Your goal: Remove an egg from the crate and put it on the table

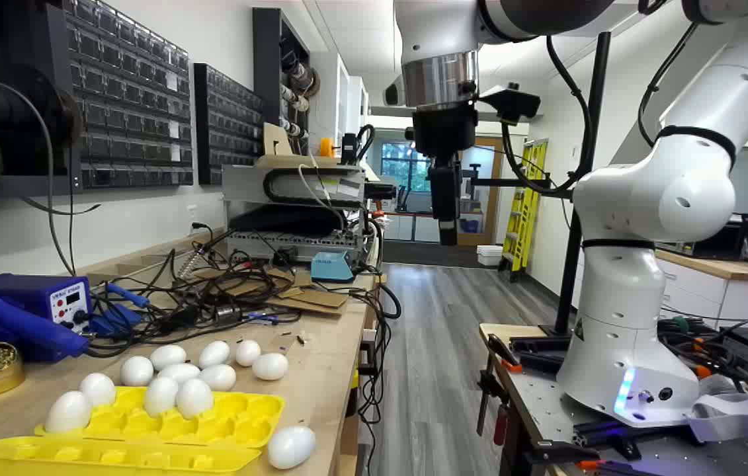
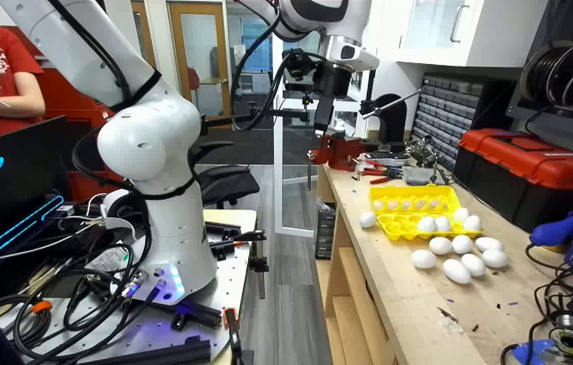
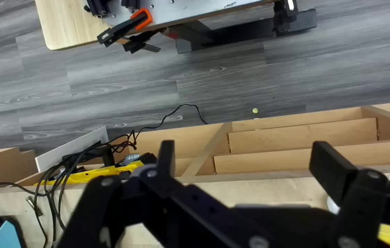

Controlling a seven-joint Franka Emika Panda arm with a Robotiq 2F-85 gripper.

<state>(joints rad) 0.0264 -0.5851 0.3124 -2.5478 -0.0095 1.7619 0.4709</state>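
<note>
The yellow crate (image 1: pixel 241 423) lies open on the light-wood table (image 1: pixel 321 370), and both also show in an exterior view, the crate (image 2: pixel 390 228) and the table (image 2: pixel 408 314). Several white eggs (image 1: pixel 194 398) sit in its cups; other cups are bare. One egg (image 1: pixel 291 447) lies on the table beside the crate, and several more (image 2: pixel 457 271) lie loose in a cluster along its other side. My gripper (image 1: pixel 448 238) is high above, off the table's edge. In the wrist view the gripper (image 3: pixel 245 148) is open and empty; its finger partly hides an egg (image 3: pixel 332 206).
Tangled cables (image 1: pixel 215 297), a blue soldering station (image 1: pixel 36 311) and a teal box (image 1: pixel 332 266) stand along the table. A red-black toolbox (image 2: pixel 534 172) and a red vise (image 2: pixel 339 152) are at the other end. A person (image 2: pixel 0 76) stands behind the robot.
</note>
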